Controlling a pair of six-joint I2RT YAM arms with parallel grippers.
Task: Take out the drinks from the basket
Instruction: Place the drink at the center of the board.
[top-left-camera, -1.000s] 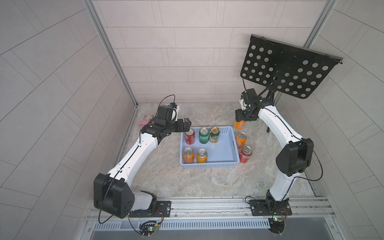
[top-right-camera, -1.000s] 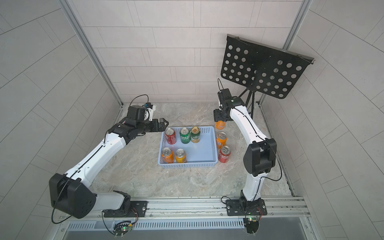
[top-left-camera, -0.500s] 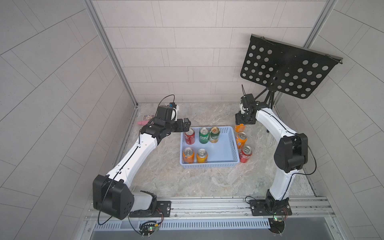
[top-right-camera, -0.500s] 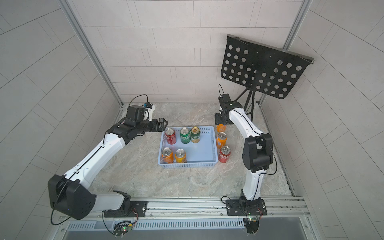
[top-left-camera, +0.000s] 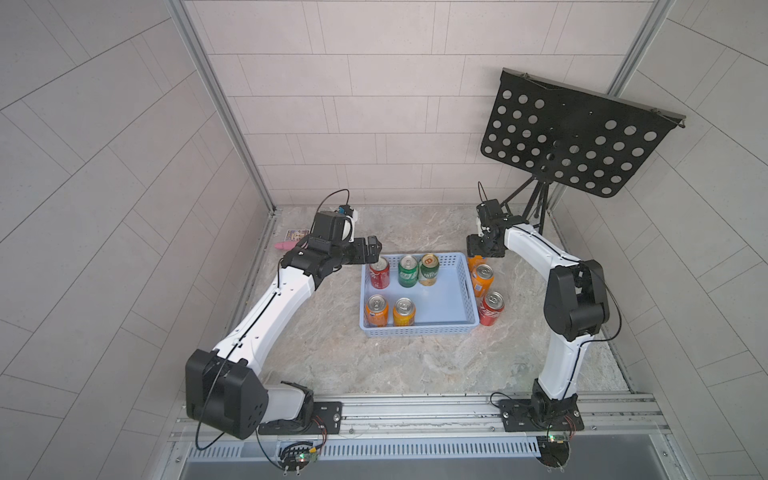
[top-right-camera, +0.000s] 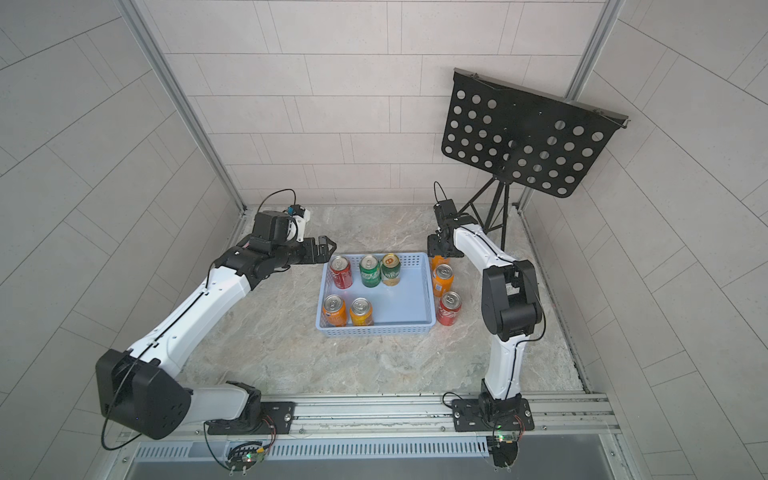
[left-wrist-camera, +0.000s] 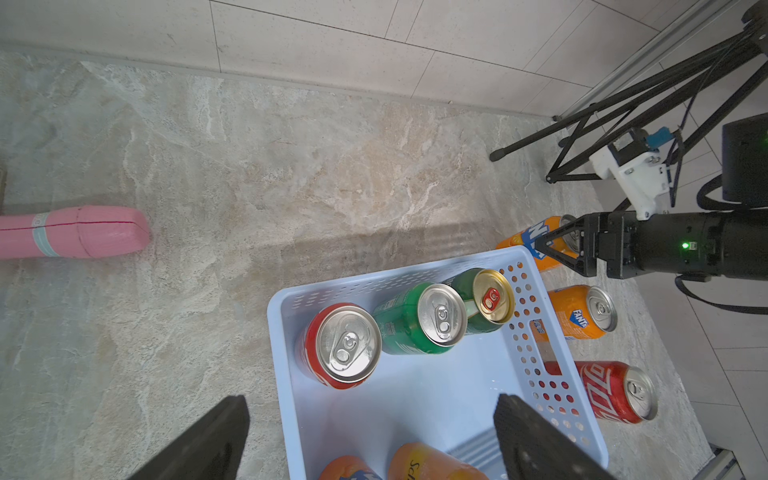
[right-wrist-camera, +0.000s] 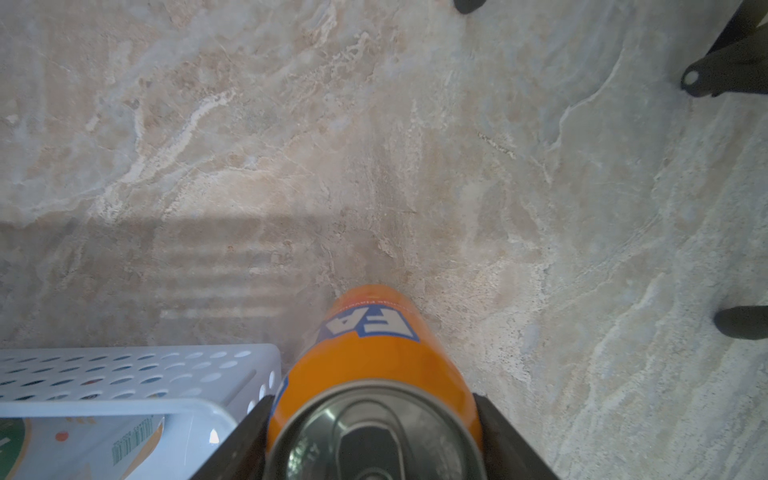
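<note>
Orange can (right-wrist-camera: 376, 365) between right fingers (right-wrist-camera: 243, 451)

**Right wrist view:** the held orange can (right-wrist-camera: 370, 365) is cut across its lid by the picture's edge, as are both fingers (right-wrist-camera: 245, 449) of the right gripper (right-wrist-camera: 374, 440) and most of the basket (right-wrist-camera: 124, 353).

**Both top views:** this can (top-left-camera: 473, 262) (top-right-camera: 439, 262) shows only its base beneath the gripper.

**Left wrist view:** the pink wand (left-wrist-camera: 83, 232) and two orange cans (left-wrist-camera: 432, 463) (the basket's near row) are cropped, like the left gripper (left-wrist-camera: 370, 403).

**A top view:** the wand (top-left-camera: 283, 245) lies mostly behind the left arm (top-left-camera: 270, 316).
</note>
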